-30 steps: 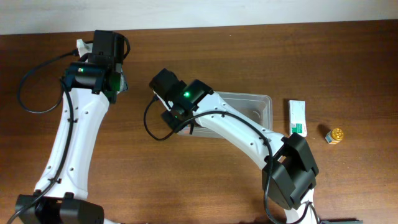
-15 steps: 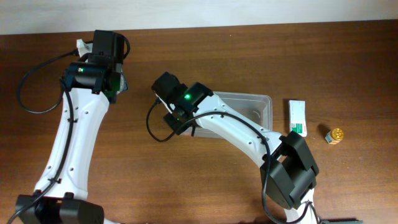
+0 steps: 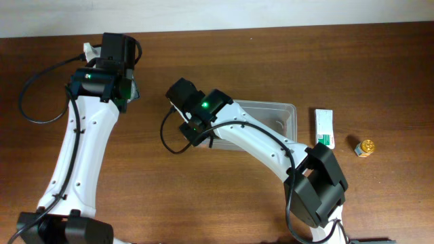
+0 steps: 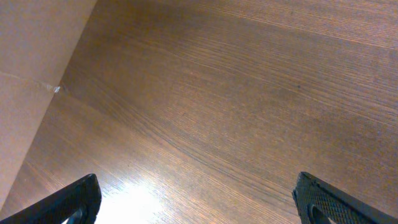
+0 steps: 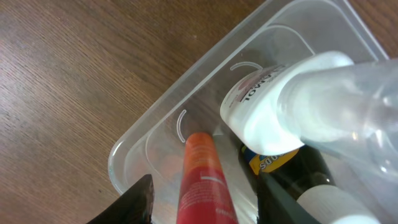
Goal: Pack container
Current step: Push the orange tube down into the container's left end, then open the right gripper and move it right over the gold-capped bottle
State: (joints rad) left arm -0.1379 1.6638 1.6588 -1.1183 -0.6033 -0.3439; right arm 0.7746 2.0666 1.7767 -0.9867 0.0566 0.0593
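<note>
Over the container (image 5: 121, 163), poised with right gripper (image 5: 205, 200) spread astride the red tube (image 5: 202, 168) (unpinched, standing upright beside the white bottle (image 5: 273, 106), probably to save room); with left gripper (image 4: 199, 199) likewise spread, parked clear.

The left end effector (image 4: 198, 202) and right end effector (image 5: 205, 199) gape (right arm angled leftward)

Clear glossy plastic container (image 5: 186, 93); wood-grain table (image 4: 249, 93).
</note>
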